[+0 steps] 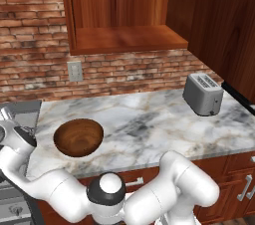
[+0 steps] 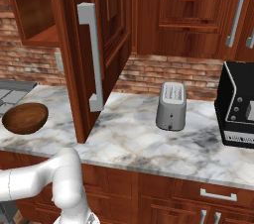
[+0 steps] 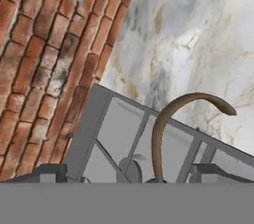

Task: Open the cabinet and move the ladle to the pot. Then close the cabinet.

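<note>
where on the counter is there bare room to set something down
Bare marble between the wooden bowl and the toaster, and along the front edge. Tighter on the right, between toaster and black appliance, and under the open cabinet door.

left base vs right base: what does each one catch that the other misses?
Left base: the open cabinet's bare lower shelf seen head-on, a wall outlet on the brick below it, and the grey stove corner at the left edge.
Right base: the cabinet door swung out over the counter with its long silver bar handle, closed upper cabinets behind, and a black appliance at the right.
Both: the marble counter, the wooden bowl, the silver toaster and the arm.
</note>
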Robot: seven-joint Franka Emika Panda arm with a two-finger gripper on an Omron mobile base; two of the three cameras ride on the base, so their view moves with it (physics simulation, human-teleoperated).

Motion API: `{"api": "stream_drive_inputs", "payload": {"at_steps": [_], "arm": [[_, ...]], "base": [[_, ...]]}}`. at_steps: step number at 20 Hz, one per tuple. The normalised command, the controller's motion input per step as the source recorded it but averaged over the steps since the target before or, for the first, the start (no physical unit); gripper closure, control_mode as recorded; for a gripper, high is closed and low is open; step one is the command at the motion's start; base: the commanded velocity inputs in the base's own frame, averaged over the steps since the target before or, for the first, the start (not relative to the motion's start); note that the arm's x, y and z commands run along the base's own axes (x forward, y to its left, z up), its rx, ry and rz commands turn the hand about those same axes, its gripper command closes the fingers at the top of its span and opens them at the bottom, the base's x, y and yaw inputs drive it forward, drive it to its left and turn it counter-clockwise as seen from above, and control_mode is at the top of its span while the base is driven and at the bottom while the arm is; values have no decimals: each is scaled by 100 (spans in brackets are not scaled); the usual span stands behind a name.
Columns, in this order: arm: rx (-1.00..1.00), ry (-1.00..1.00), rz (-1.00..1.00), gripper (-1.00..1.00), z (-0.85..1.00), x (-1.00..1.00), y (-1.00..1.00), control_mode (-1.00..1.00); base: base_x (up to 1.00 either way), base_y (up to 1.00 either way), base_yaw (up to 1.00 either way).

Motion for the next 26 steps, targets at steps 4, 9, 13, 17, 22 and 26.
{"api": "stream_drive_inputs", "payload": {"at_steps": [4,9,13,17,22,26], "arm": [[7,6,0,-100,56,-31,0,-100],[7,10,0,-100,63,-44,-7,-100],[3,8,0,-100,56,-51,-36,-100],[0,-1,0,-100,15,-64,-73,-100],[0,-12,10,-100,1,-65,-94,-100],[-1,-13,17,-100,0,-46,-100,-100]], "base": [[0,0,0],[0,0,0],[0,0,0],[0,0,0],[0,0,0],[0,0,0]]}}
